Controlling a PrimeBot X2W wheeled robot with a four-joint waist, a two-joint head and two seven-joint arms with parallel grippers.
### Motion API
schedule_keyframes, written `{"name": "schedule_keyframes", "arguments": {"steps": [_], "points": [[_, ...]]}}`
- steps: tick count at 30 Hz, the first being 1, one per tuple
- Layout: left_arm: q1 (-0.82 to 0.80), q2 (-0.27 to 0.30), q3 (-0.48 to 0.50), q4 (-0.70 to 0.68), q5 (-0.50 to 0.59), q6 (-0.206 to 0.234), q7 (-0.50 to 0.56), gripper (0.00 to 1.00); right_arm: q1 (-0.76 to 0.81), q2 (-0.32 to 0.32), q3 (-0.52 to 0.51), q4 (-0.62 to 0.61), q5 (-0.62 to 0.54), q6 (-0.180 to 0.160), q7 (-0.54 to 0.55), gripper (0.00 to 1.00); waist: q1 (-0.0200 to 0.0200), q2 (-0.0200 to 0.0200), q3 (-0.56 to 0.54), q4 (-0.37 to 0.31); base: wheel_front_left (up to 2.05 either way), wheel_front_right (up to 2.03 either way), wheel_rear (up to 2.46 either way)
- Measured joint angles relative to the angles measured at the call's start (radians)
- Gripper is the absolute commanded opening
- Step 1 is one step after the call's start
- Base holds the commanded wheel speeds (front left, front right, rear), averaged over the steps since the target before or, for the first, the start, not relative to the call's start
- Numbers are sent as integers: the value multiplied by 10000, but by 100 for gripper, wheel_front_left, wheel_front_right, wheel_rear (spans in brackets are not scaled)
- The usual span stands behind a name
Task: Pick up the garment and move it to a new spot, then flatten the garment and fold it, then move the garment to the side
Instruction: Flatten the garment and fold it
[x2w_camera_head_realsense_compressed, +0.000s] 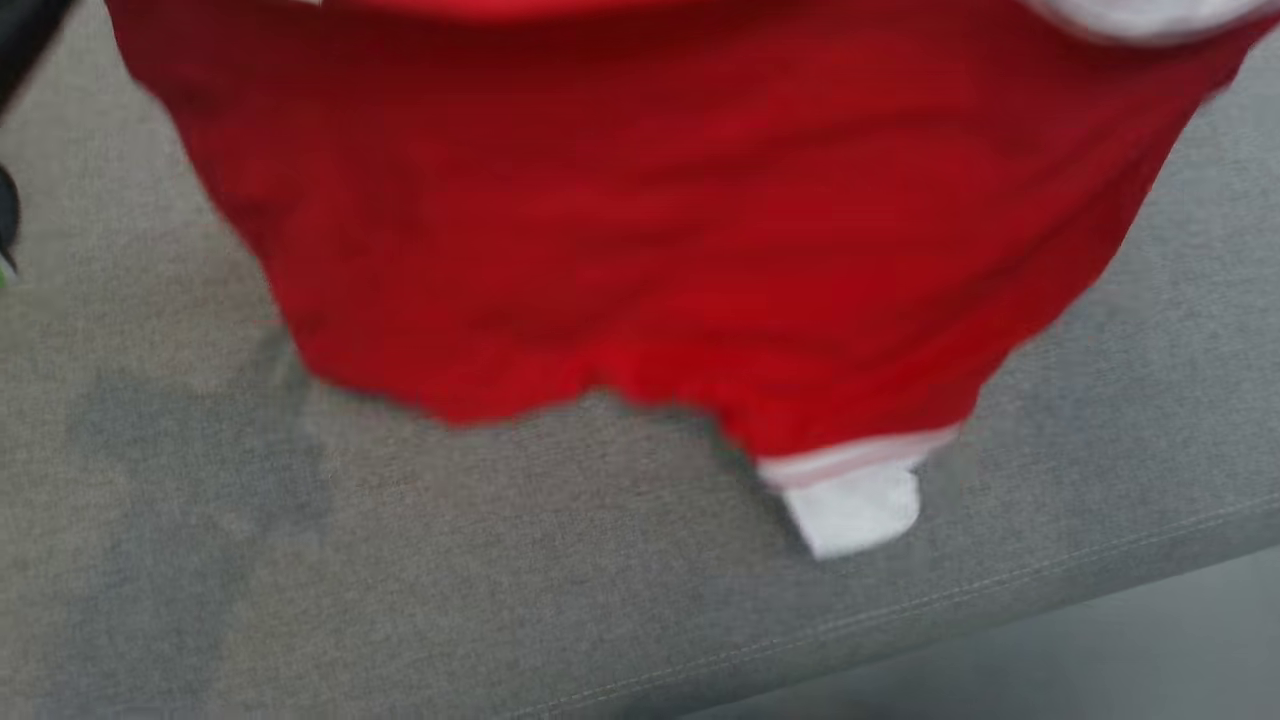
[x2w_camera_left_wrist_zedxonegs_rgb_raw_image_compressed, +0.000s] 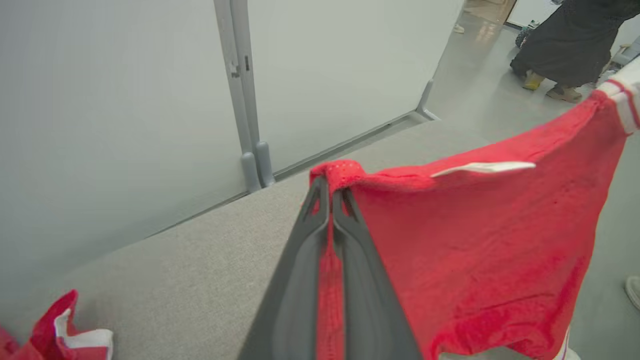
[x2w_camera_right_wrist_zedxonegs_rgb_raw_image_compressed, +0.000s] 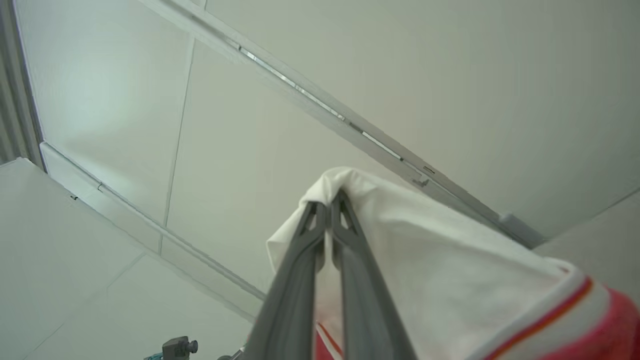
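The garment (x2w_camera_head_realsense_compressed: 660, 230) is red with white trim and hangs spread out above the grey padded surface (x2w_camera_head_realsense_compressed: 400, 560); a white sleeve end (x2w_camera_head_realsense_compressed: 855, 505) dangles lowest. In the left wrist view my left gripper (x2w_camera_left_wrist_zedxonegs_rgb_raw_image_compressed: 330, 187) is shut on a bunched red edge of the garment (x2w_camera_left_wrist_zedxonegs_rgb_raw_image_compressed: 475, 240), which stretches away to the right. In the right wrist view my right gripper (x2w_camera_right_wrist_zedxonegs_rgb_raw_image_compressed: 327, 200) is shut on a white part of the garment (x2w_camera_right_wrist_zedxonegs_rgb_raw_image_compressed: 430, 260), with red and striped cloth lower right.
The padded surface's stitched front edge (x2w_camera_head_realsense_compressed: 1000, 590) runs across the lower right. Pale partition panels (x2w_camera_left_wrist_zedxonegs_rgb_raw_image_compressed: 125, 100) stand behind the surface. A person in dark clothing (x2w_camera_left_wrist_zedxonegs_rgb_raw_image_compressed: 570, 45) stands on the floor at the far right. More red and white cloth (x2w_camera_left_wrist_zedxonegs_rgb_raw_image_compressed: 55, 335) lies at the lower left.
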Motion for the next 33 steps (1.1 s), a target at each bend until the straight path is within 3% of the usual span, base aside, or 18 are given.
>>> {"name": "schedule_keyframes", "arguments": {"steps": [4,7,10,13,15,20,22,28,33], "points": [[-2952,-472,-359,516,2011,-405,-1160,0,-3158,660,-813,1384,-1200,261,-1795,0,1,0,485,375,0,0,0],[-4697,-1018,-777,594,2508,-616,-1689,0,-4801,1250,-951,1887,-1300,263,-2612,0,2,0,899,612,0,0,0],[-5181,-1315,-1108,1012,2986,-888,-2151,0,-6110,1281,-240,2136,-1714,265,-2717,0,2,0,1344,778,0,0,0],[-5063,-1622,-1672,1419,3277,-1327,-2725,0,-6366,1313,871,2153,-2017,309,-2462,0,2,0,1803,867,0,0,0],[-4360,-1818,-2044,1866,3745,-1795,-3574,0,-5679,1390,1699,2366,-2345,345,-2194,0,2,0,2076,884,0,0,0],[-387,-2008,-2405,3779,4332,-1699,-5202,0,-1267,2080,2464,4082,-2266,472,-2242,0,4,0,2309,796,0,0,0],[865,-1847,-2552,4520,4552,-1685,-5716,0,98,2236,2506,4663,-2134,708,-2401,0,3,0,2211,764,0,0,0],[2521,-2186,-2107,5854,4259,-1496,-7281,0,1183,2343,2416,5181,-1854,1317,-2665,0,0,0,1562,627,0,0,0],[2785,-2627,-2299,6138,4002,-1649,-8092,0,2275,1691,2301,5101,-1480,1703,-2263,0,0,0,866,535,0,0,0]]}}
